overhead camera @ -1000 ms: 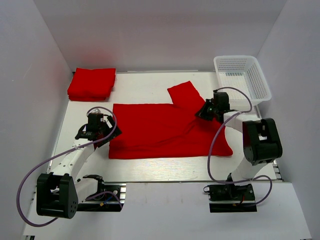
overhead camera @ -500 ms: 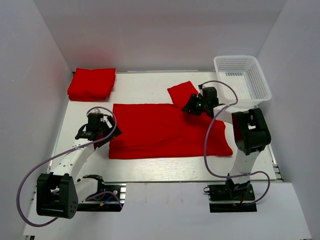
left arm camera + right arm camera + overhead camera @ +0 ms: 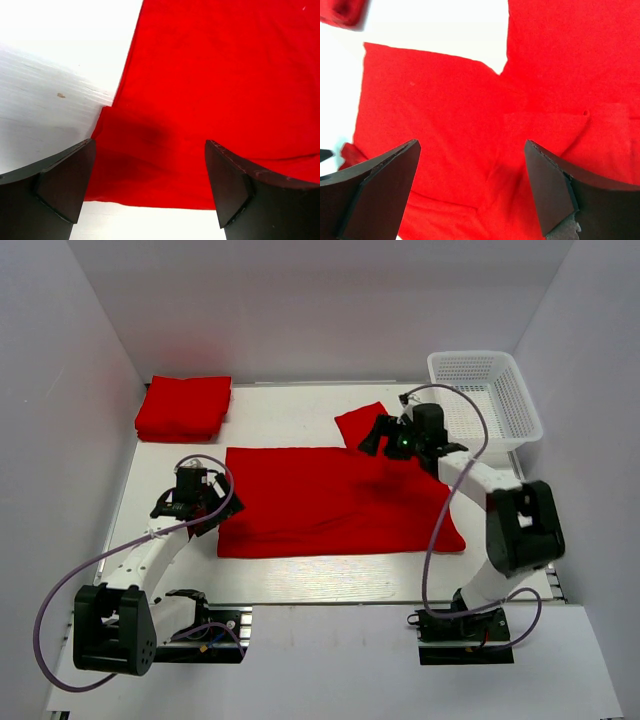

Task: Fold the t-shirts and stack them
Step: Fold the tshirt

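One red t-shirt (image 3: 330,502) lies spread flat across the middle of the table, with a sleeve (image 3: 360,424) sticking out toward the back. In the right wrist view the t-shirt (image 3: 445,115) fills most of the picture. My right gripper (image 3: 383,443) hovers over the shirt's back edge by that sleeve, open, with nothing between its fingers (image 3: 380,185). My left gripper (image 3: 200,508) hangs open over the shirt's near left corner (image 3: 150,150), holding nothing. A stack of folded red t-shirts (image 3: 183,406) sits at the back left.
A white mesh basket (image 3: 485,392) stands at the back right, just beyond the right arm. White walls close in the table on three sides. Bare white table (image 3: 50,100) shows left of the shirt.
My right gripper has opened and let go of the cloth, and has moved back and left toward the sleeve. The shirt's right part now lies flatter. The left arm has stayed put.
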`<control>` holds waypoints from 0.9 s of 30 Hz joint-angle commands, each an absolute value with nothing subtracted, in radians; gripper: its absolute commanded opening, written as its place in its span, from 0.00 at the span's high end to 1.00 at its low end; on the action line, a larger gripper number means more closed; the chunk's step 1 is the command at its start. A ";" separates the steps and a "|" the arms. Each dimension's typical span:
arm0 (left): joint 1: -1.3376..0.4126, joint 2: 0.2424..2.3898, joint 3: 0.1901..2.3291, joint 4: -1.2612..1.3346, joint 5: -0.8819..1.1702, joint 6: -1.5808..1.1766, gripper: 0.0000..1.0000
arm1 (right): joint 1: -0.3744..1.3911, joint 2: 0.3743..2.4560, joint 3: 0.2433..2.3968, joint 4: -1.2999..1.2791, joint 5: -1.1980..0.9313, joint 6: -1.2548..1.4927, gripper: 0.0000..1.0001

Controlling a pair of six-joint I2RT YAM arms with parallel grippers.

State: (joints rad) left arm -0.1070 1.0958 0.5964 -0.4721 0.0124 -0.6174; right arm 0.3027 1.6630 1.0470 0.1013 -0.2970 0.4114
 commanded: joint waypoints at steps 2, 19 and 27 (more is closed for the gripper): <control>-0.114 1.101 0.592 -0.476 0.093 -0.618 0.00 | 0.298 1.526 0.948 0.074 -0.229 0.364 0.10; -0.114 0.963 0.482 -0.456 0.072 -0.679 0.00 | 0.295 1.486 0.767 0.037 -0.261 0.387 0.10; -0.114 0.988 0.453 -0.359 0.072 -0.689 0.00 | 0.295 1.502 0.759 0.037 -0.265 0.390 0.10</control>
State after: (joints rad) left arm -0.1097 0.9970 0.4614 -0.4412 0.0620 -0.6773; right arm 0.3000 1.4914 0.7628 0.0223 -0.2489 0.3923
